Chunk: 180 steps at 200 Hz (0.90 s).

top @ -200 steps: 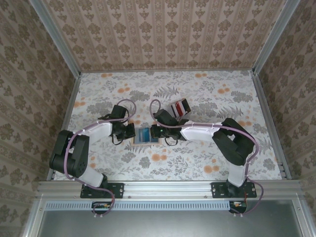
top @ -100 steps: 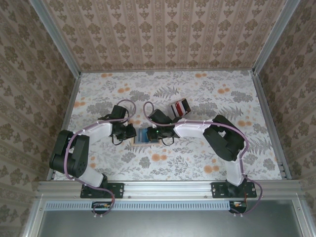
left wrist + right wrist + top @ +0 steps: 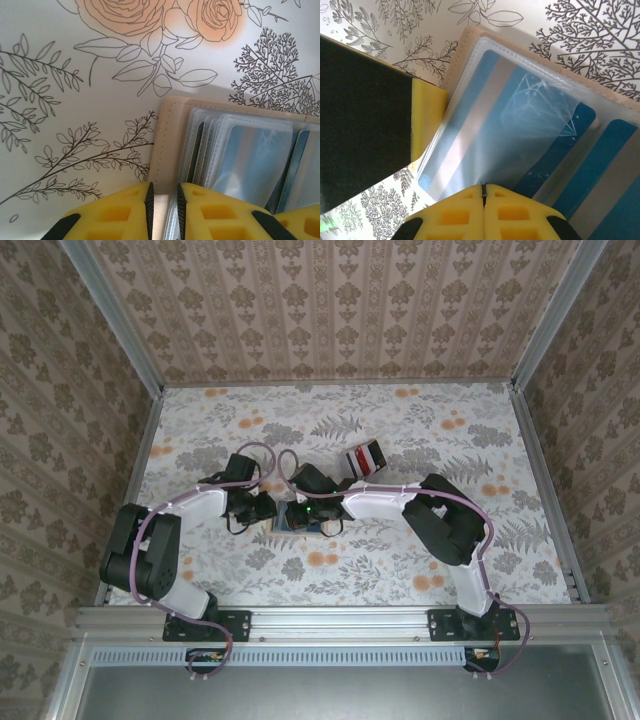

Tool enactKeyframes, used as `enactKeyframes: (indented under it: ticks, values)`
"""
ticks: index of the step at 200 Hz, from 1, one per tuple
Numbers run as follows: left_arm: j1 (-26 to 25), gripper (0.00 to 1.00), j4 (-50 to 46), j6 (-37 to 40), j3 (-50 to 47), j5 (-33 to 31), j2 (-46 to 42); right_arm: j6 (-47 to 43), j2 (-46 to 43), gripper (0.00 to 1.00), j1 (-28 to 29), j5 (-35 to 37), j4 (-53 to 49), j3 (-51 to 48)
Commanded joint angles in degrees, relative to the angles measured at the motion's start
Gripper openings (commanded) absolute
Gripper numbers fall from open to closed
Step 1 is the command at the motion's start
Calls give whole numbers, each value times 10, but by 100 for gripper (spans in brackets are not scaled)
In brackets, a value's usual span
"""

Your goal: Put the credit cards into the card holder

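Keep the card holder (image 3: 298, 517) flat and open at the table's centre. The left gripper (image 3: 164, 192), jaws a crack apart, sits over its tan edge. The right gripper (image 3: 483, 187), jaws closed and empty, presses the clear sleeves (image 3: 520, 100) — blue cards (image 3: 560, 160) sit inside. The credit cards (image 3: 365, 458) lie inside, under the right gripper — fetch them without shifting the sleeves.

Overhead; wrist close-ups sharing card holder (image 3: 168, 145)

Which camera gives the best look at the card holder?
Right wrist: the holder lies open close up, blue card behind a clear sleeve. Left wrist shows its tan edge and fanned sleeves; top view, tiny and partly covered.
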Motion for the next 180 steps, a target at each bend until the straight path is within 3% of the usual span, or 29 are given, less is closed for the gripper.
enactKeyframes:
  ticks: [1, 74, 180]
  values:
    - [-1, 23, -47, -4, -23, -16, 2, -11, -42, 7, -4, 11, -22, -9]
    - [-1, 25, -49, -1, -15, -17, 0, -24, -199, 23, -81, 67, -70, -151]
    - [-1, 29, -53, 2, -5, -19, -10, -20, -201, 29, -102, 79, -68, -202]
